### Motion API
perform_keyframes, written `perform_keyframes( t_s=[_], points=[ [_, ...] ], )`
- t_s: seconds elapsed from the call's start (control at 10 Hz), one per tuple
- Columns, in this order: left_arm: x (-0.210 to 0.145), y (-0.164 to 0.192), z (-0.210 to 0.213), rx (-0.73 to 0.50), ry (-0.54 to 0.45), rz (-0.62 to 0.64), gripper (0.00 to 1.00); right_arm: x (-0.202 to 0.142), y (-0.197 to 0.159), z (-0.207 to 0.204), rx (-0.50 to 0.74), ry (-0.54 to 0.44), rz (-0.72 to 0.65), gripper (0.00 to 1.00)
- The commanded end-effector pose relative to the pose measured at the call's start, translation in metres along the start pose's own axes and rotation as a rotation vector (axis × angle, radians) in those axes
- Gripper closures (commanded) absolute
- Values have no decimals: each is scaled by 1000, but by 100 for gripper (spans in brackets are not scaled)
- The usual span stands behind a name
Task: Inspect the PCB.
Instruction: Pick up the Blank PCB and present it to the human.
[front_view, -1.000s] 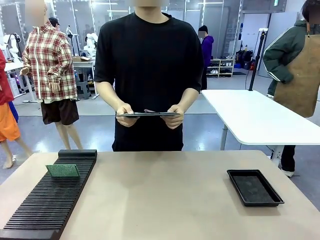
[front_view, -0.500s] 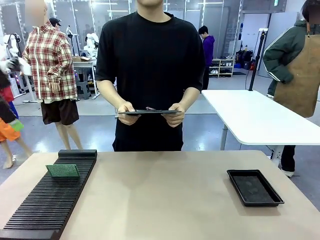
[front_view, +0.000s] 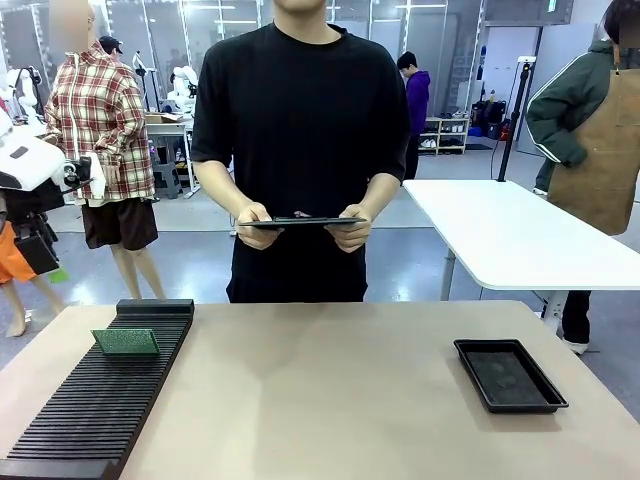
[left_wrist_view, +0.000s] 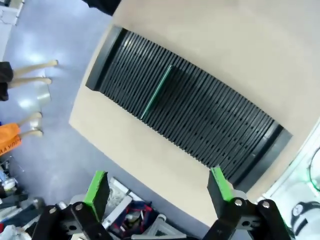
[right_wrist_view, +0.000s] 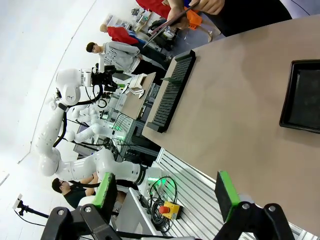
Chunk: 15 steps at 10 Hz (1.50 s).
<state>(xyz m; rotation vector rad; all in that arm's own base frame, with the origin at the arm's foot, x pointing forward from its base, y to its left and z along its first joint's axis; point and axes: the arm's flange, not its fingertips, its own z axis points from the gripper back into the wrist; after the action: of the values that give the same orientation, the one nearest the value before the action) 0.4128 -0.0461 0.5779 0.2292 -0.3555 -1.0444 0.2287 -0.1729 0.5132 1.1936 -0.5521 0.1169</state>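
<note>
pretty much nothing done yet imo. the pcb (front_view: 126, 341) stands upright in a slot of the black rack (front_view: 95, 405), near its far end, on the left side of the surface (front_view: 330, 400), and nobody's touching it. left end effector (left_wrist_view: 159, 186) hangs well above the rack, fingers spread wide and empty, looking down at the board edge-on. right end effector (right_wrist_view: 165, 194) is wide and empty too, well away from the board. person across holds a clipboard (front_view: 298, 224) in both hands, probably to note the result. black tray (front_view: 510, 375) sits on the right. so the whole job's left: grab the board, lift it out, get it looked at
</note>
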Motion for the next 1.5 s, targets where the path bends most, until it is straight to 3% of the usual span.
perform_keyframes(
  t_s=[0.0, 0.3, 0.4, 0.5, 0.7, 0.9, 1.1, 1.4],
  points=[
    [7, -3, 7, 19, 11, -8, 0, 0, 0, 1, 5, -4, 2, 0],
    [6, -3, 3, 1, -9, -13, 0, 0, 0, 1, 5, -4, 2, 0],
    [5, 4, -15, -47, 57, -107, 0, 0, 0, 1, 5, -4, 2, 0],
    [1, 8, -32, -58, 19, -217, 0, 0, 0, 1, 5, -4, 2, 0],
    [-7, 9, -59, 43, -57, -408, 0, 0, 0, 1, 5, -4, 2, 0],
    [-10, 23, -99, 5, -50, -433, 0, 0, 0, 1, 5, -4, 2, 0],
    [-13, 31, -129, 26, -49, -553, 0, 0, 0, 1, 5, -4, 2, 0],
    [-14, 30, -164, -2, -43, -544, 0, 0, 0, 1, 5, -4, 2, 0]
  ],
)
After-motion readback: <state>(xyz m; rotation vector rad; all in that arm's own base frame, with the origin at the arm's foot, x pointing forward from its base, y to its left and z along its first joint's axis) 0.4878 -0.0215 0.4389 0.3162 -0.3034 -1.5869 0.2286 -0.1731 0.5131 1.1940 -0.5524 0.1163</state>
